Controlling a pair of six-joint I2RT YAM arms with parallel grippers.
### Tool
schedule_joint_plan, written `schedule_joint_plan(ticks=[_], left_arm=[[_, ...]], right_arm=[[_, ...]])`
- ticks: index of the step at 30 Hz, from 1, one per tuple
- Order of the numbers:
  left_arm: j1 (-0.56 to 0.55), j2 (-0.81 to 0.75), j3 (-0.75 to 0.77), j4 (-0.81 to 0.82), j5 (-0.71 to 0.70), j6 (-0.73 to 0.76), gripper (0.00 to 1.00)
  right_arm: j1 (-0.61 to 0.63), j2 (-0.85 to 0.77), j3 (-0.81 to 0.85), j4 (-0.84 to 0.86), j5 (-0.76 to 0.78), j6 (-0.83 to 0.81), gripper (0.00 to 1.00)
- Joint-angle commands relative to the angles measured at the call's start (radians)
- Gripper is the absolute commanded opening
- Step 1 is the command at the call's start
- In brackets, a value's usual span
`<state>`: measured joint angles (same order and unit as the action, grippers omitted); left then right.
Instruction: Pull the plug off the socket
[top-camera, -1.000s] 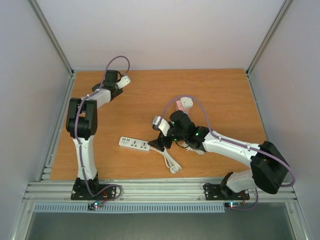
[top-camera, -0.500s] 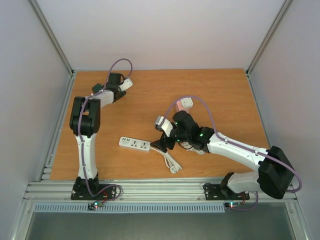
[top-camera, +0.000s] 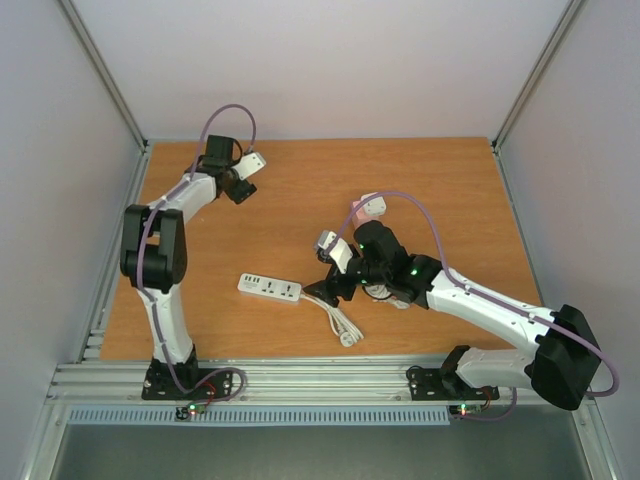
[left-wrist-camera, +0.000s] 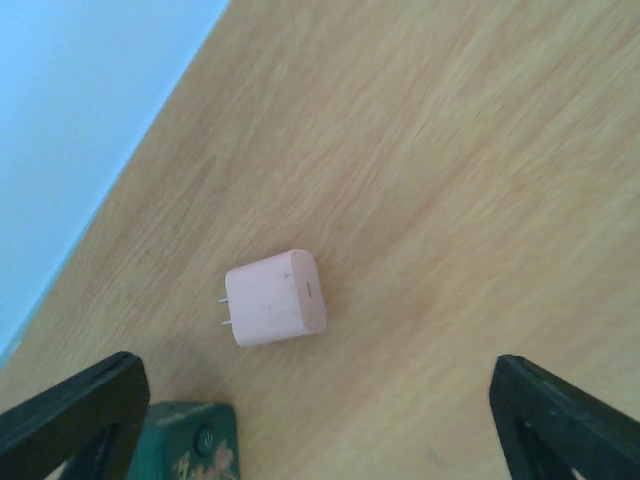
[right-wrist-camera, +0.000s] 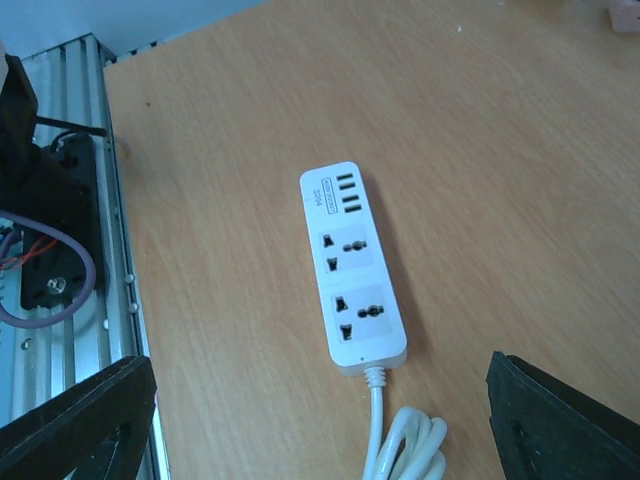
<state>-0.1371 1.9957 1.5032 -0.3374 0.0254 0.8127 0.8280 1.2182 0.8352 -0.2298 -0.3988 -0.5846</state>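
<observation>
Item: pink plug (left-wrist-camera: 274, 311), lying loose on the wooden table (top-camera: 440, 190), centre-left of the left wrist view, prongs pointing to the frame's left, touching neither finger. Left gripper (left-wrist-camera: 318, 368): jaws wide, holding nothing, fingers at the lower corners of that frame. Item: white power strip (right-wrist-camera: 350, 270), flat at the centre of the right wrist view, socket faces bare, white cord (right-wrist-camera: 405, 445) bundled at the bottom edge. Right gripper (right-wrist-camera: 320, 368): jaws wide, holding nothing, above the strip.
</observation>
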Motion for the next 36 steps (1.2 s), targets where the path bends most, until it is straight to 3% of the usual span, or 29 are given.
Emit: schedule_joint_plan(ticks=[1, 6, 13, 20, 28, 36], left_arm=[[-0.006, -0.146, -0.032, -0.18, 0.164, -0.047, 0.99], [-0.006, -0.295, -0.14, -0.312, 0.239, -0.032, 1.0], [-0.006, -0.393, -0.147, -0.536, 0.451, 0.02, 1.0], [-0.038, -0.499, -0.304, -0.572, 0.487, 0.157, 0.98], [-0.084, -0.48, -0.434, -0.556, 0.506, 0.39, 0.92], [-0.149, -0.498, -0.593, -0.39, 0.486, 0.412, 0.91]], right_arm=[[-0.007, -0.005, 0.053, -0.026, -0.037, 0.045, 0.92], [-0.006, -0.012, 0.079, -0.042, -0.076, 0.055, 0.92], [-0.006, 0.009, 0.091, -0.054, -0.049, 0.048, 0.93], [-0.008, 0.022, 0.084, -0.056, 0.009, 0.032, 0.93], [-0.067, 0.047, 0.076, -0.065, -0.004, 0.016, 0.93], [-0.148, 0.035, 0.058, -0.059, -0.029, 0.008, 0.93]])
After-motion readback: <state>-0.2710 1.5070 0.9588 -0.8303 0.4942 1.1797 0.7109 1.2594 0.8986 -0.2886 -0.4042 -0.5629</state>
